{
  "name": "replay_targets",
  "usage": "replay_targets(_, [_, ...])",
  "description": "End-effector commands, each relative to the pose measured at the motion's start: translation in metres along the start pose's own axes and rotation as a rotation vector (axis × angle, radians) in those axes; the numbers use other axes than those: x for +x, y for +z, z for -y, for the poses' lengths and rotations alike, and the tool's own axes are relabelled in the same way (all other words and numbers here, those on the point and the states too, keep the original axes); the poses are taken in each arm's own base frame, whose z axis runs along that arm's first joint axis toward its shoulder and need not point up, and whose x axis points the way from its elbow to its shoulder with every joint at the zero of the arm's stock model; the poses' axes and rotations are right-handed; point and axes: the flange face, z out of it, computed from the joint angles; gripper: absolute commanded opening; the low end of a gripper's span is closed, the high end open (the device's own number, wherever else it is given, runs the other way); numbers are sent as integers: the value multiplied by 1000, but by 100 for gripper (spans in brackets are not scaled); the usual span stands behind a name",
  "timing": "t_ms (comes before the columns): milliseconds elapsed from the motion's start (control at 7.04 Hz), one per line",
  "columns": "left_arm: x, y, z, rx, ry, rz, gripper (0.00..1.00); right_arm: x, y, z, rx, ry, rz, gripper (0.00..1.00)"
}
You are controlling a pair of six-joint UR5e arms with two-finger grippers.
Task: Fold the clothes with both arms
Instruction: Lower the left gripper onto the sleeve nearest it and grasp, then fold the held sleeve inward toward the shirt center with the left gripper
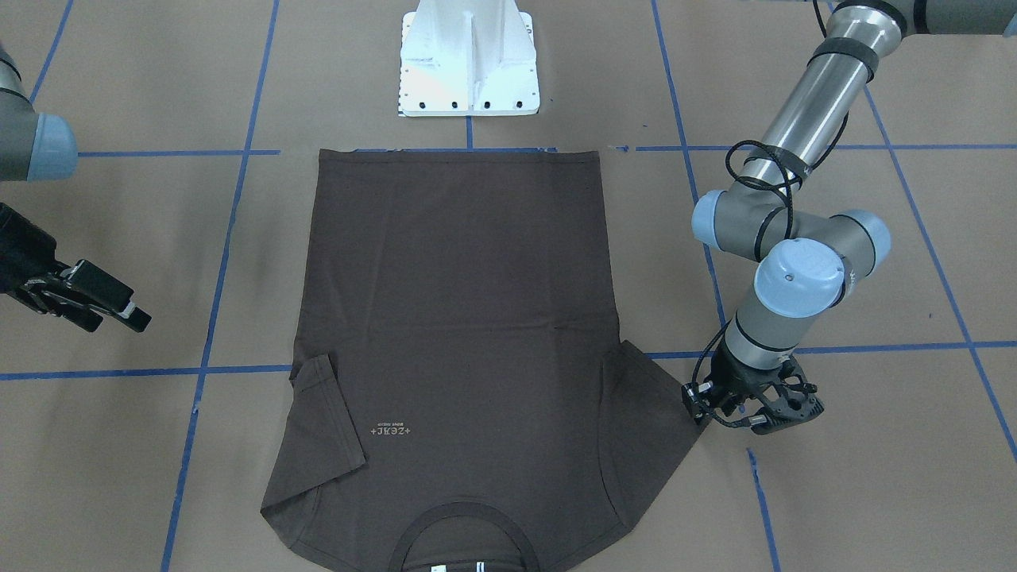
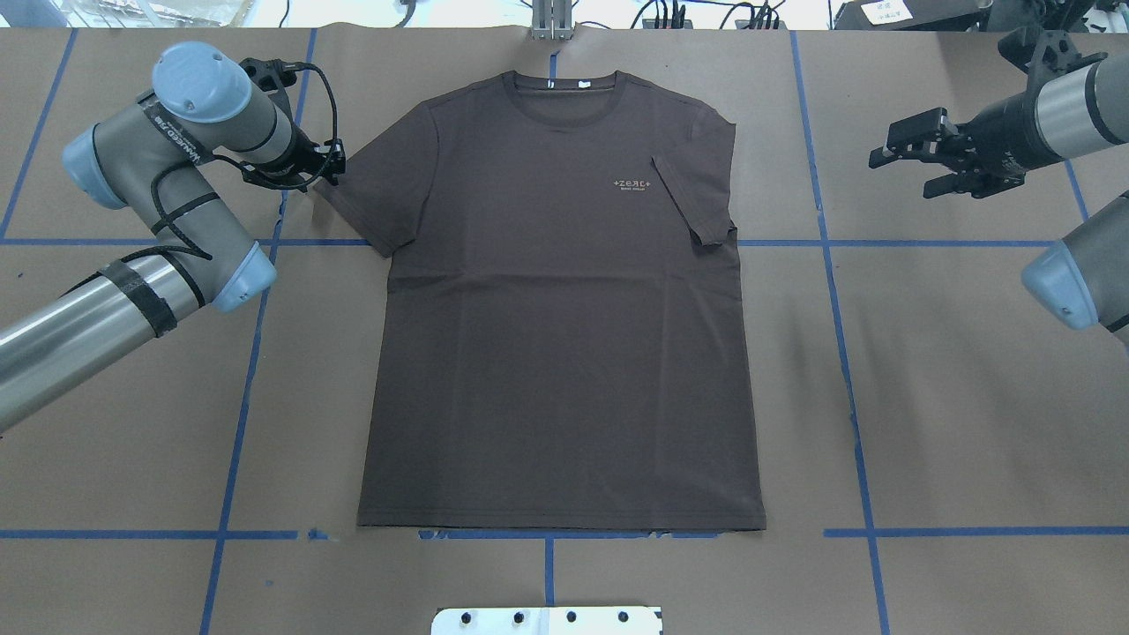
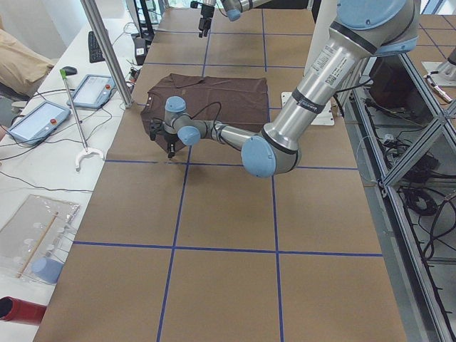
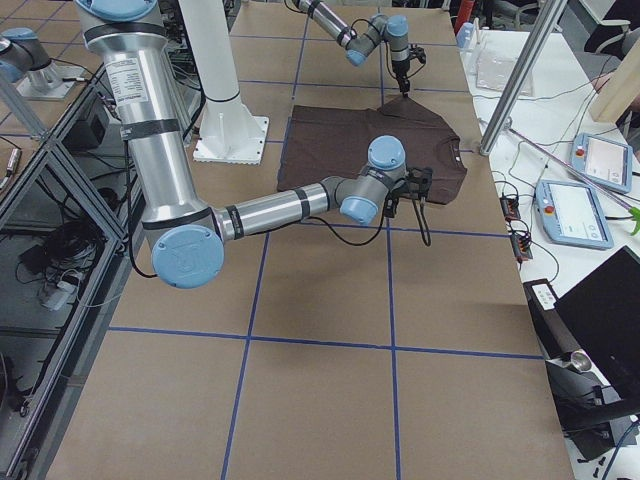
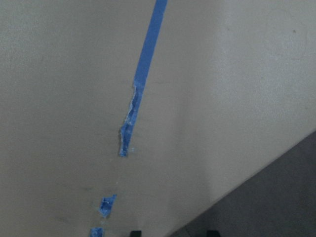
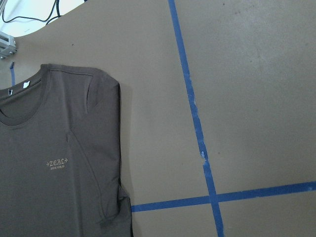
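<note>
One dark brown T-shirt [image 2: 564, 353] lies flat, logo up, on the paper-covered table [image 2: 970, 397], with one sleeve folded in over its chest. The left gripper [image 2: 331, 168] is at the T-shirt's spread sleeve tip, jaws apart. The right gripper [image 2: 901, 175] hangs well clear of the folded-sleeve side, jaws wide.

One T-shirt [image 2: 556, 353]. Two arms flank the T-shirt, a left arm [image 2: 168, 220] and a right arm [image 2: 1072, 106], with two grippers, a left gripper [image 2: 325, 164] and a right gripper [image 2: 901, 168]. One white base [image 1: 469, 63] past the T-shirt's hem.
</note>
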Motion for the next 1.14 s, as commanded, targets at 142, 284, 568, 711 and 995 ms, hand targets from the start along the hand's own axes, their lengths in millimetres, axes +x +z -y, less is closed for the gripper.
replay_targets(142, [5, 3, -6, -7, 5, 0, 11, 2, 0, -1, -2, 2, -2, 100])
replay_targets(284, [11, -1, -5, -8, 6, -4, 0, 2, 0, 0, -1, 2, -2, 100])
replay_targets(568, [34, -19, -14, -82, 11, -47, 0, 4, 0, -1, -1, 4, -4, 100])
replay_targets(711, [38, -24, -14, -88, 13, -60, 0, 4, 0, -1, -1, 3, -4, 100])
replay_targets(995, [96, -70, -15, -111, 5, -113, 0, 4, 0, -1, -3, 6, -4, 100])
